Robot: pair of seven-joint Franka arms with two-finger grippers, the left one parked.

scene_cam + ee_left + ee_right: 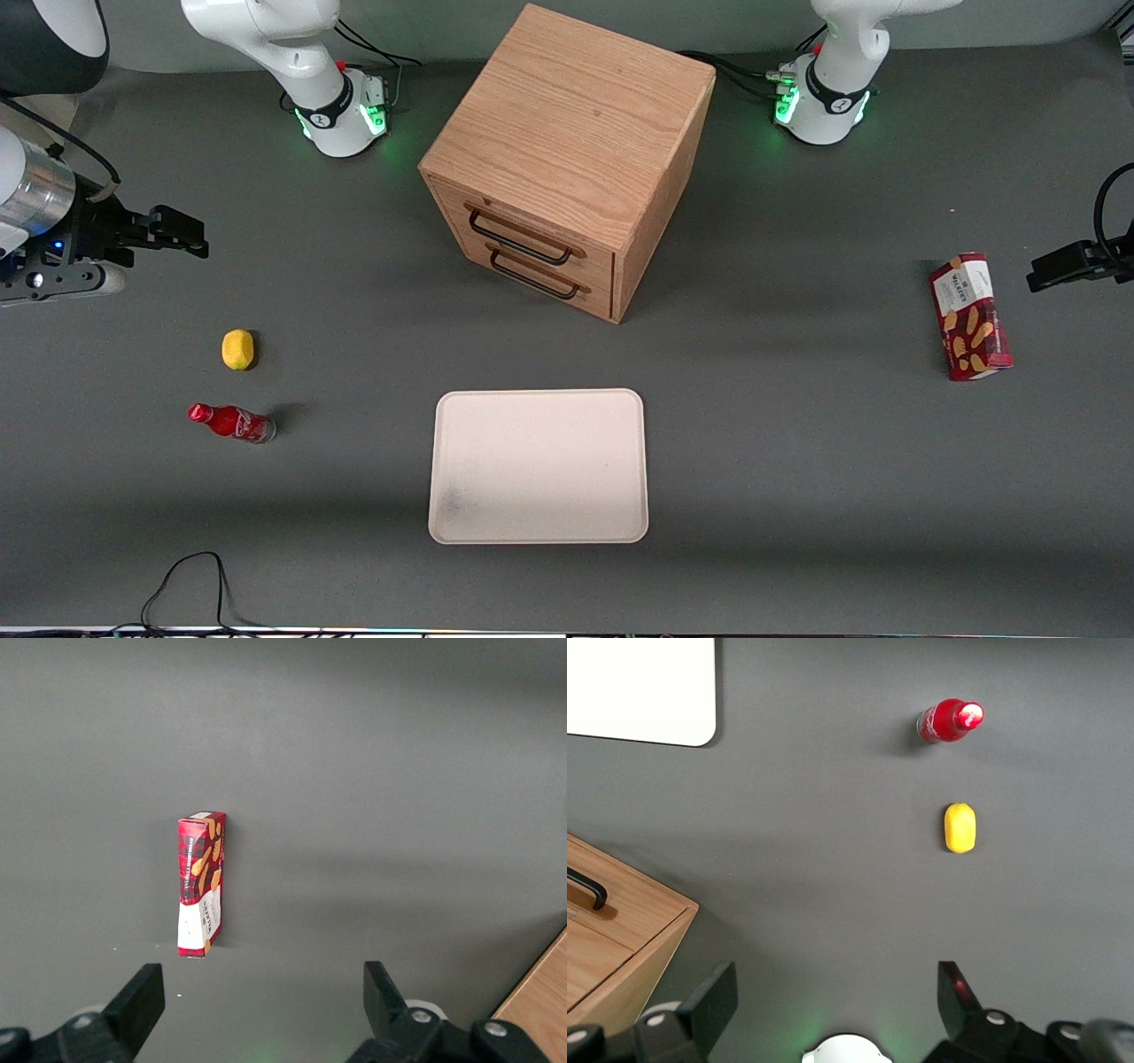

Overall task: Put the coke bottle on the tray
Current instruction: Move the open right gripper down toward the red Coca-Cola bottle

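- Nearest the front camera: black cable (pixel 190 580) looped on the grey table (pixel 797 496), then the tray (pixel 539 465), cream-white, flat, bare, faint smudge at one corner.
- Coke bottle (pixel 230 423) stands upright on the table toward the working arm's end, well apart from the tray. Wrist camera looks down on its red cap (pixel 950 720).
- Lemon (pixel 237 348) sits near the bottle, a little farther from the front camera; not touching it.
- Wooden drawer cabinet (pixel 567 159) mid-table, farther from the camera than the tray, two black handles facing forward. Red biscuit box (pixel 970 316) lies toward the parked arm's end.
- Gripper (pixel 168 232) hangs raised at the working arm's end, well apart from the bottle and farther from the camera than the lemon. Fingers (pixel 713 997) spread wide, nothing between them.
- Step in hand, as judged: the reach. Bottle not yet grasped, tray unused.
- Next move calls for: bringing the gripper over the bottle, past the lemon without nudging it, descending so the fingers straddle the body below the cap, then closing. Narrow upright bottle likely tips if clipped off-centre.
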